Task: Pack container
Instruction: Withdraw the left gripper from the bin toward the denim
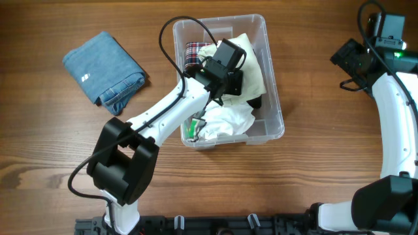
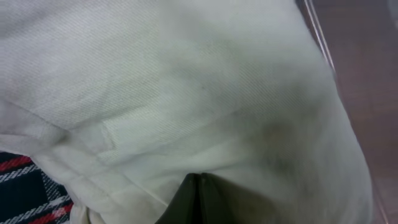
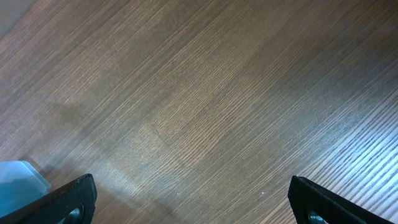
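The clear plastic container point(image 1: 273, 78) stands at the table's middle and holds several cloths: a cream cloth point(image 1: 253, 70), a white crumpled one point(image 1: 225, 121) and a plaid one point(image 1: 194, 52). My left gripper point(image 1: 230, 81) is down inside the container. In the left wrist view its fingers point(image 2: 199, 178) are shut together, tips against the cream cloth point(image 2: 186, 81), with nothing visibly between them. The plaid cloth point(image 2: 25, 186) and the container wall point(image 2: 320, 31) show at the edges. My right gripper point(image 1: 349, 59) is open and empty over bare wood point(image 3: 193, 186) at the far right.
A folded blue denim garment point(image 1: 104, 70) lies on the table left of the container. A dark item point(image 1: 256, 102) and something green point(image 1: 192, 127) sit among the cloths. A pale blue corner point(image 3: 18, 177) shows at the right wrist view's lower left.
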You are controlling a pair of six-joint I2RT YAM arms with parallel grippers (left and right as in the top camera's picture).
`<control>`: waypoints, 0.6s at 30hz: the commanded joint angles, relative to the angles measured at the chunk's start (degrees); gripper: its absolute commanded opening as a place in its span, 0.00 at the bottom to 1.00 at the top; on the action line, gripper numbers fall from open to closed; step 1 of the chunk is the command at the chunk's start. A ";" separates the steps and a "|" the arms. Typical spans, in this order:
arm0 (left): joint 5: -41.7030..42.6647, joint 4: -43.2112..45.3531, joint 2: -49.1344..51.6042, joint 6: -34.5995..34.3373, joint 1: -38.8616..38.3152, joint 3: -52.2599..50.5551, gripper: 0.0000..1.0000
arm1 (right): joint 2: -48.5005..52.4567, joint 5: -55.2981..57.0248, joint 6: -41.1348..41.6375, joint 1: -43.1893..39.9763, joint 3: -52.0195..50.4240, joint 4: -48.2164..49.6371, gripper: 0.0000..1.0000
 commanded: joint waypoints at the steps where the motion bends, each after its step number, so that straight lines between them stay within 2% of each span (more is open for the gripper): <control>1: 0.44 0.98 3.56 -0.96 -0.11 -1.07 0.04 | 0.61 -0.26 0.94 -0.09 -0.15 0.17 1.00; 3: 0.42 3.06 1.84 -0.92 0.02 -1.01 0.06 | 0.59 -0.26 0.92 -0.09 -0.15 0.17 1.00; 5: 0.09 4.90 -0.74 -0.70 0.28 -0.96 0.11 | 0.59 -0.26 0.94 -0.09 -0.15 0.17 1.00; 7: -2.91 5.40 -4.83 -0.72 0.76 -0.94 0.20 | 0.59 -0.26 0.92 -0.09 -0.15 0.17 1.00; 9: -6.45 4.92 -8.09 -0.70 1.36 -0.94 0.22 | 0.61 -0.26 0.94 -0.09 -0.15 0.17 1.00; 11: -9.62 4.55 -11.26 -0.70 2.60 -0.94 0.39 | 0.61 -0.24 0.94 -0.09 -0.15 0.17 1.00; 12: -10.80 4.28 -13.09 -0.70 3.67 -0.94 0.51 | 0.59 -0.26 0.90 -0.09 -0.15 0.17 1.00; 15: -11.34 2.05 -17.44 -0.72 7.43 -0.94 1.00 | 0.61 -0.26 0.92 -0.09 -0.15 0.17 1.00; 18: -11.34 -3.08 -20.59 -0.74 12.44 -0.96 1.00 | 0.59 -0.26 0.94 -0.09 -0.15 0.17 1.00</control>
